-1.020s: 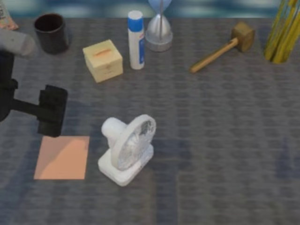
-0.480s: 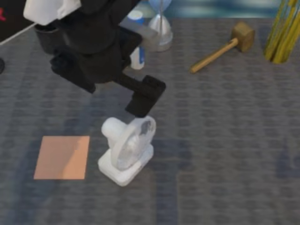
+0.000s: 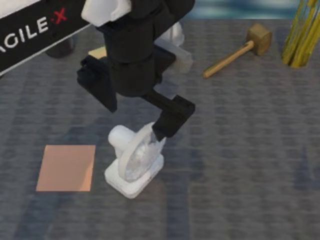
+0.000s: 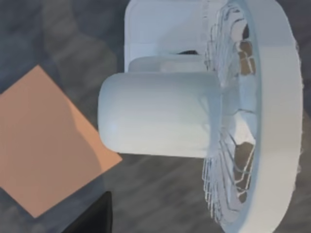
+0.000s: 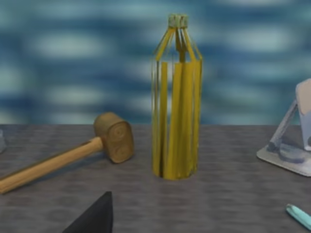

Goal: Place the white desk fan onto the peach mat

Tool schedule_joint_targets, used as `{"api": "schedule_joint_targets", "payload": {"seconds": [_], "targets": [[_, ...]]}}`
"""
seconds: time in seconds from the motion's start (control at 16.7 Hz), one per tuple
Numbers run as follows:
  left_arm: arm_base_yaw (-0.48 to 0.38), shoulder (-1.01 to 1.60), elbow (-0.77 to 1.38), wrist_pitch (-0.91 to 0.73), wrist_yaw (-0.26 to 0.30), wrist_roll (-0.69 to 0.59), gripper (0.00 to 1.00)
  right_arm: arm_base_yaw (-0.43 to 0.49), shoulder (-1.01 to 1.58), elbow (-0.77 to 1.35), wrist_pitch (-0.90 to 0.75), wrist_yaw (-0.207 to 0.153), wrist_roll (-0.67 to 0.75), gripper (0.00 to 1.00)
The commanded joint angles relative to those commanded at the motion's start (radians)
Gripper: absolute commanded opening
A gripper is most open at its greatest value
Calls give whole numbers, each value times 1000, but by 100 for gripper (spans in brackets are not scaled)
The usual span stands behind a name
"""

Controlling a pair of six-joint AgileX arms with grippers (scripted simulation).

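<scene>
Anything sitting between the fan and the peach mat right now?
No. In the top view, only bare table separates the white desk fan from the peach mat.

The white desk fan (image 3: 134,162) stands on the table (image 3: 240,150), left of centre and toward the near edge. The peach mat (image 3: 66,168) lies flat just to its left, apart from it, nearer the left edge. The left gripper (image 3: 167,125) hangs directly above the fan's cage, its arm reaching in from the far-left corner. A mallet (image 3: 239,50) lies near the far edge, right of centre, with a tall bottle (image 3: 301,32) beside it at the far-right corner.
</scene>
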Motion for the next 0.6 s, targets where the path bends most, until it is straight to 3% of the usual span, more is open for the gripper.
{"api": "schedule_joint_targets", "payload": {"seconds": [0.24,0.6], "targets": [[3,-3,-20,20,0,2,100,0,0,0,0,0,0,100],[2,-7,-195,188,0,2,100,0,0,0,0,0,0,100]]}}
